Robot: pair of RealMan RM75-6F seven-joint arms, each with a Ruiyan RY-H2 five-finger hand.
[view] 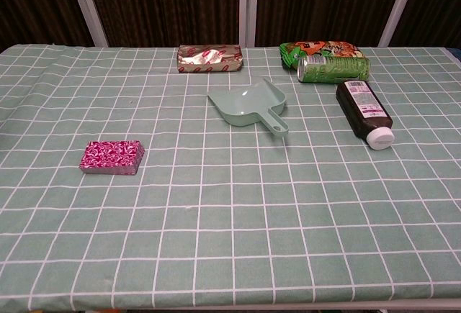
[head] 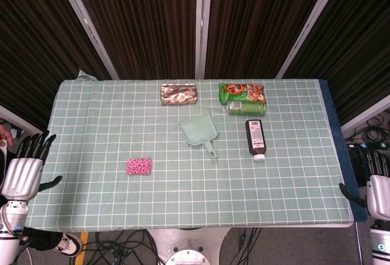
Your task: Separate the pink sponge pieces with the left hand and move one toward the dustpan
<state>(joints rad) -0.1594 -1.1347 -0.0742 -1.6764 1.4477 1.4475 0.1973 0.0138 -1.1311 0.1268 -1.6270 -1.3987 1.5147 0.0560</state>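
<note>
The pink patterned sponge block (head: 139,167) (view: 111,156) lies flat on the green checked tablecloth, left of centre; its pieces look stacked together as one block. The pale green dustpan (head: 200,131) (view: 250,104) sits further back and to the right, its handle pointing toward the front right. In the head view my left hand (head: 25,169) hangs off the table's left edge, fingers straight and apart, holding nothing, well away from the sponge. My right hand (head: 376,184) shows at the right edge, beyond the table, empty. Neither hand appears in the chest view.
A shiny foil packet (head: 179,94) lies at the back centre. A green snack bag (head: 242,91) and a green can (head: 246,108) lie at the back right. A dark bottle with a white cap (head: 255,138) lies on its side right of the dustpan.
</note>
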